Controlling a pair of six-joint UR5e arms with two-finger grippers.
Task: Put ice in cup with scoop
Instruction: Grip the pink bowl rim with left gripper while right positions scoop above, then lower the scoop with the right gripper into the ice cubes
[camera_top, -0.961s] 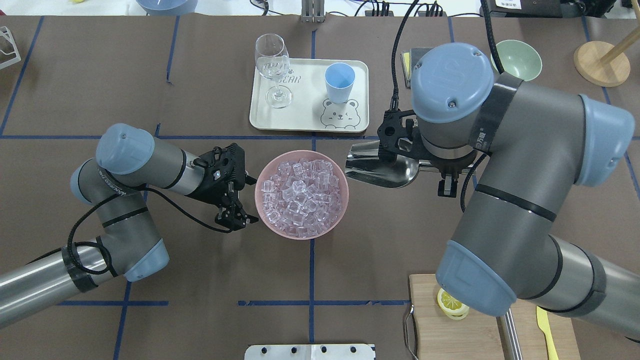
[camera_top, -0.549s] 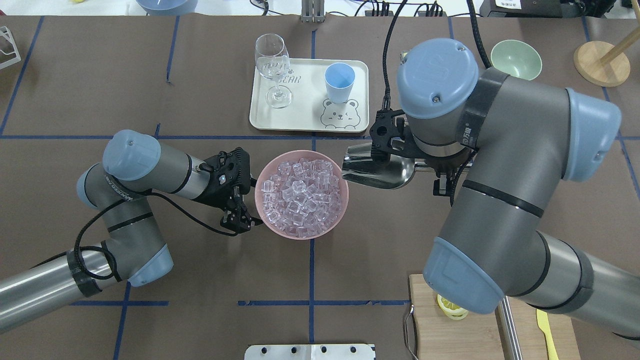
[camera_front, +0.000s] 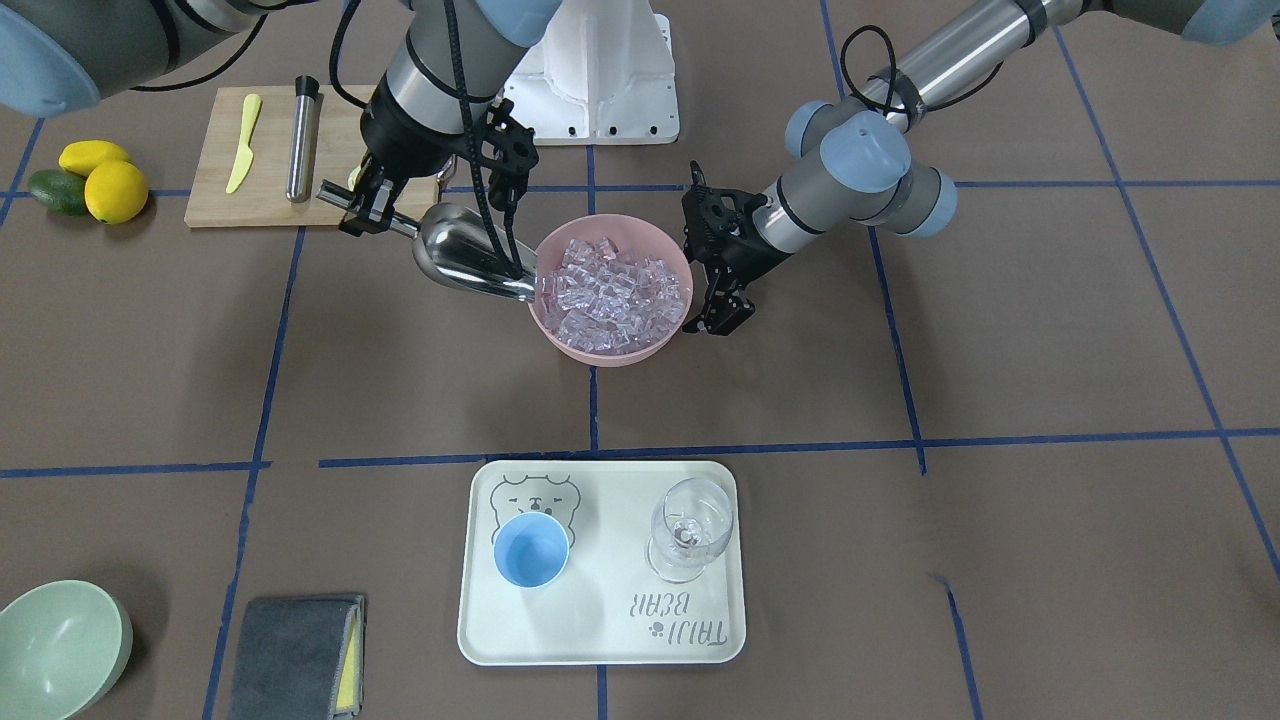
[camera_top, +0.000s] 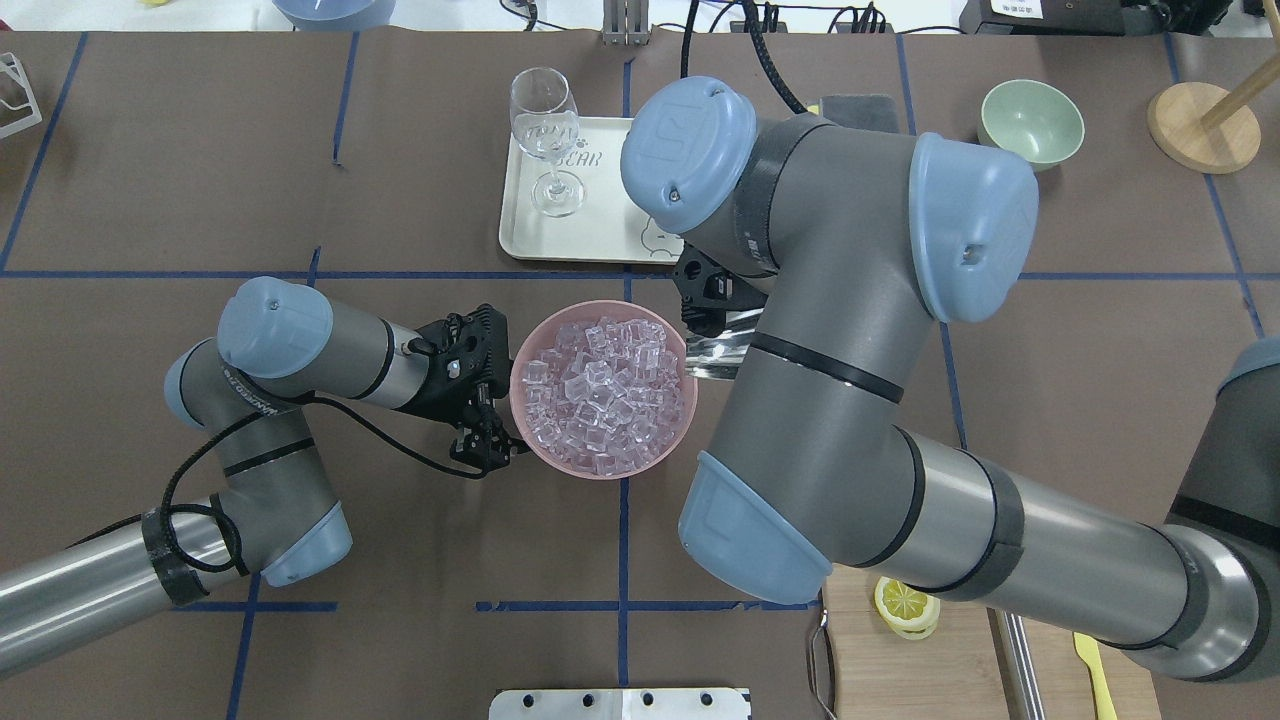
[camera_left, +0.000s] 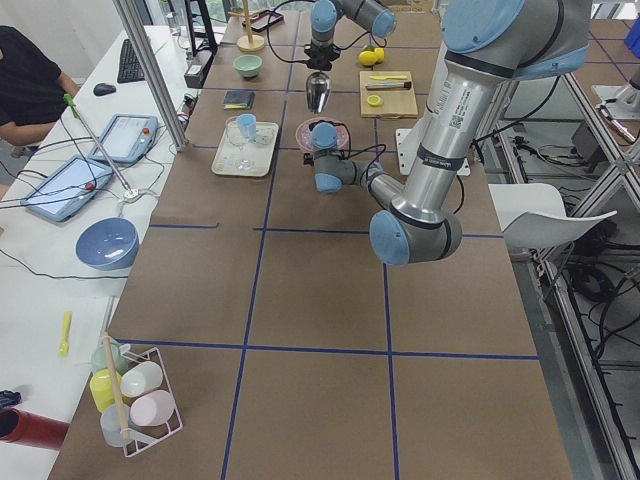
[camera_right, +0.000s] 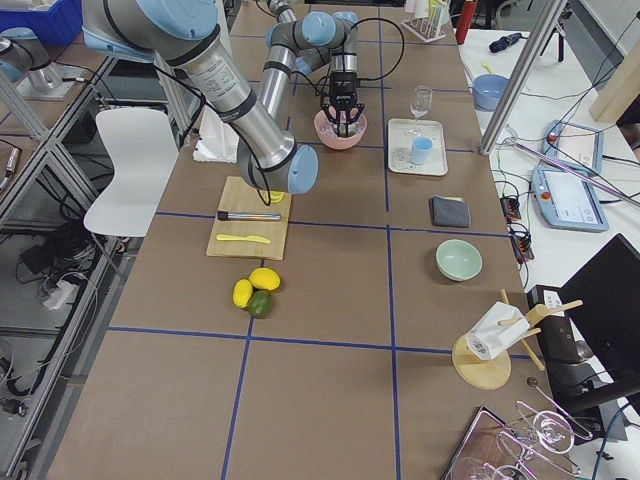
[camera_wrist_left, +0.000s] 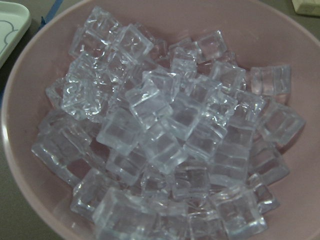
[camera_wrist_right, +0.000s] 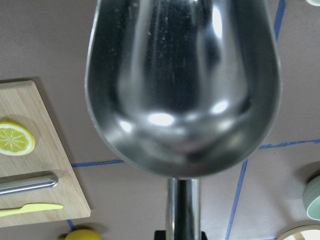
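The ice (camera_front: 615, 285) lies heaped in a pink bowl (camera_front: 600, 355) at mid table, and fills the left wrist view (camera_wrist_left: 165, 135). My right gripper (camera_front: 362, 208) is shut on the rod handle of the steel scoop (camera_front: 470, 255). The scoop is tilted with its mouth at the bowl's rim; its trough (camera_wrist_right: 182, 85) is empty. My left gripper (camera_front: 722, 315) is open, low beside the bowl's opposite rim. The light-blue cup (camera_front: 531, 550) stands upright on a cream tray (camera_front: 610, 560). In the overhead view my right arm hides the cup.
A clear wine glass (camera_front: 690, 530) stands on the tray beside the cup. A pale green bowl (camera_front: 55, 645) and a grey cloth (camera_front: 295, 655) lie beyond it. A cutting board (camera_front: 215, 190) with a steel cylinder (camera_front: 300, 140) and yellow knife, plus fruit (camera_front: 90, 180), sits near my right arm.
My right arm swung toward the pink bowl, bringing the scoop's mouth to the rim and covering the cup in the overhead view. My left gripper moved closer to the bowl.
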